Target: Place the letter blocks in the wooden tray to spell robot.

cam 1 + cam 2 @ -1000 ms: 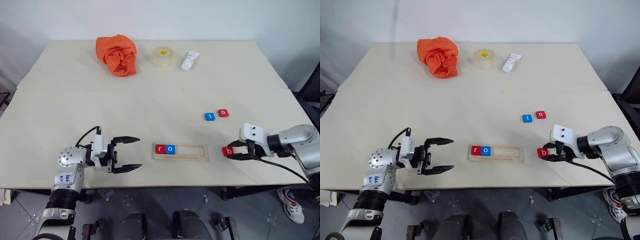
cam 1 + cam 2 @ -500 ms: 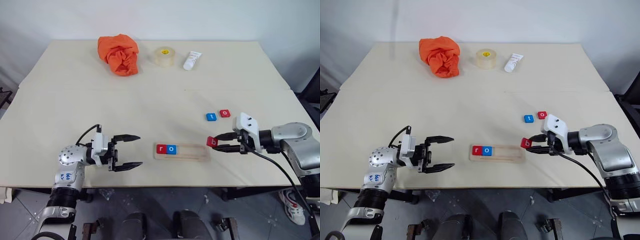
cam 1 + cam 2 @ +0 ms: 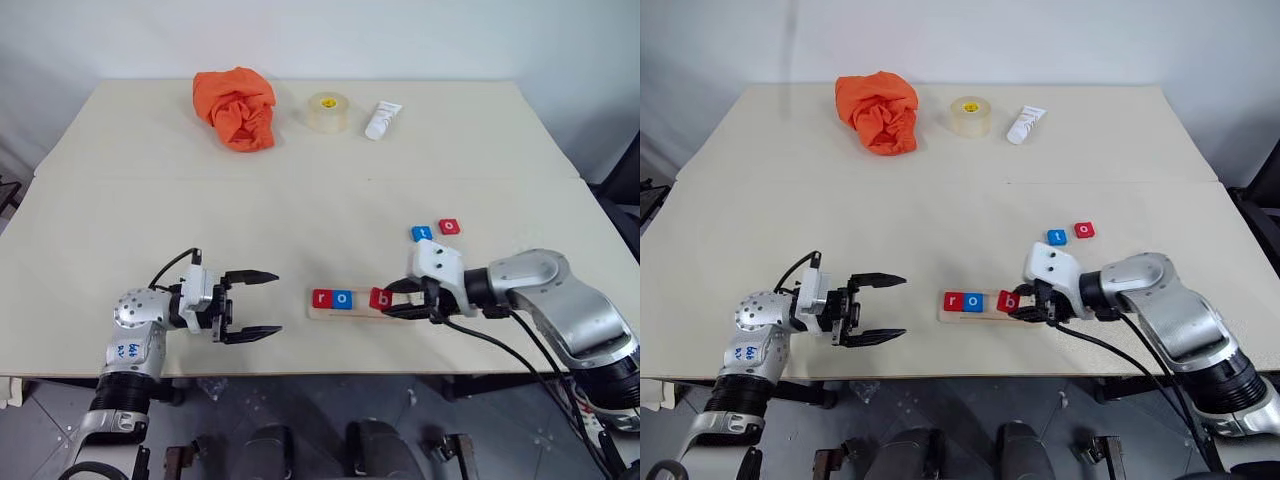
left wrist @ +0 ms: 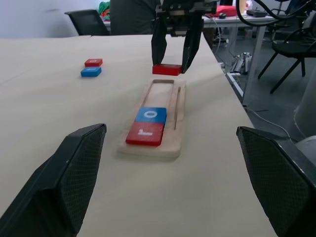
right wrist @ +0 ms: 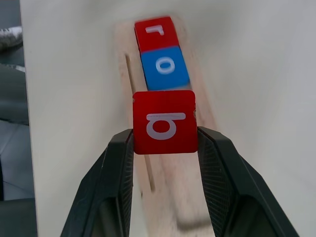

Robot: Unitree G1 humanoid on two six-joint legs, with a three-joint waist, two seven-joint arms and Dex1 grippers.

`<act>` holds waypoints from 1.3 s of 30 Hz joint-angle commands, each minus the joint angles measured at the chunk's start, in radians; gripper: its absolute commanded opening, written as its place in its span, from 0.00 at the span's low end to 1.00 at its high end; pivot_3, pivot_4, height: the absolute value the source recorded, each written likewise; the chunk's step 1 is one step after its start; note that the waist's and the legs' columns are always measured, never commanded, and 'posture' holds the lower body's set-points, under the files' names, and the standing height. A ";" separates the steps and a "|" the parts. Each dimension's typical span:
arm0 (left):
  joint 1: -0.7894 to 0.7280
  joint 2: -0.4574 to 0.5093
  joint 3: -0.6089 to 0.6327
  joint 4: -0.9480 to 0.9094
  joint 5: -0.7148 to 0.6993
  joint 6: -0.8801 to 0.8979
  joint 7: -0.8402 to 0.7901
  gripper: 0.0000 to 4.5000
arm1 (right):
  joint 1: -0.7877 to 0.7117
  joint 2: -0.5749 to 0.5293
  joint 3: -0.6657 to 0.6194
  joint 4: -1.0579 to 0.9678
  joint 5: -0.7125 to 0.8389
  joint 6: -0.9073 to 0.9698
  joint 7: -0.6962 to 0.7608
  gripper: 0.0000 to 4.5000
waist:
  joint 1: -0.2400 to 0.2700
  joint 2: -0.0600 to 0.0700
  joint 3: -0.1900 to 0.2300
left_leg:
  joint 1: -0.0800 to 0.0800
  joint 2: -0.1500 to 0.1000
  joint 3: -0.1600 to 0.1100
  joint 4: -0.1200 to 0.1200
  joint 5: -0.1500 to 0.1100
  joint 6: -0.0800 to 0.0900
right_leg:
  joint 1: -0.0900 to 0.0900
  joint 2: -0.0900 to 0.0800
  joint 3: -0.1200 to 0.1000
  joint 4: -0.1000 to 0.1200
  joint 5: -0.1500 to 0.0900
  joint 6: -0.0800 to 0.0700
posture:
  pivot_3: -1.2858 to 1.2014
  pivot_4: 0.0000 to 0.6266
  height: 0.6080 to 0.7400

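Two blocks seated: red r block [image 3: 321,298] and blue o block [image 3: 343,298] are lying side by side at the left end of the wooden tray [image 4: 174,129], near the table's [image 3: 300,200] front edge.
Right gripper [image 3: 392,299]: pinching the red b block [image 5: 164,122] by its sides; holding it over the tray, just beside the seated o, apparently not set down yet.
Loose blocks: blue t block [image 3: 421,233] and red o block [image 3: 449,226] are lying together behind the tray's right end.
Left gripper [image 3: 258,303]: hovering left of the tray, fingers spread, holding nothing.
Far edge: orange cloth [image 3: 235,107], tape roll [image 3: 327,111], white tube [image 3: 380,120].
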 commanded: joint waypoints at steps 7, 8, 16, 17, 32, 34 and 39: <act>-0.005 -0.002 0.015 -0.014 -0.019 -0.014 -0.004 1.00 | -0.097 0.026 0.108 0.043 -0.096 -0.053 0.006 0.33 | 0.000 0.000 0.000 | -0.001 0.000 0.000 0.000 0.000 0.000 | 0.000 0.000 0.000 -0.001 0.000 0.000 | 0.52 0.24 1.00; -0.004 -0.002 0.014 -0.016 -0.019 -0.014 -0.003 1.00 | -0.105 0.032 0.114 0.048 -0.100 -0.057 0.009 0.33 | 0.000 0.000 0.000 | -0.001 0.000 0.000 0.000 0.000 0.000 | 0.000 0.000 -0.001 -0.001 0.000 0.000 | 0.52 0.24 1.00; 0.023 -0.003 0.017 -0.049 -0.024 -0.009 0.007 1.00 | -0.148 0.053 0.137 0.089 -0.111 -0.082 0.039 0.33 | 0.000 0.000 0.000 | -0.001 0.000 0.000 0.000 0.000 0.000 | 0.000 0.000 -0.001 -0.001 0.000 0.000 | 0.52 0.24 1.00; 0.025 -0.004 0.018 -0.052 -0.025 -0.009 0.009 1.00 | -0.153 0.053 0.139 0.098 -0.114 -0.087 0.043 0.33 | 0.000 0.000 0.000 | -0.001 0.000 0.000 0.000 0.000 0.000 | 0.000 0.000 -0.001 -0.001 0.000 0.000 | 0.52 0.24 1.00; 0.032 -0.008 0.017 -0.060 -0.024 -0.013 0.018 1.00 | -0.168 0.070 0.156 0.124 -0.144 -0.091 0.078 0.78 | 0.000 0.000 0.000 | -0.001 0.000 0.000 0.000 0.000 0.000 | 0.000 0.000 -0.002 -0.001 0.000 0.000 | 0.52 0.24 1.00; 0.029 -0.009 0.018 -0.057 -0.024 -0.014 0.017 1.00 | -0.169 0.070 0.154 0.121 -0.145 -0.088 0.080 0.93 | 0.000 0.000 0.000 | -0.001 0.000 0.000 0.000 0.000 0.000 | 0.000 0.000 -0.002 -0.001 0.000 0.000 | 0.52 0.24 1.00; 0.020 -0.012 0.017 -0.047 -0.022 -0.019 0.017 1.00 | -0.156 0.055 0.128 0.091 -0.125 -0.070 0.089 0.99 | 0.000 0.000 0.000 | -0.001 0.000 0.000 0.000 0.000 0.000 | 0.000 0.000 -0.002 -0.001 0.000 0.000 | 0.52 0.24 1.00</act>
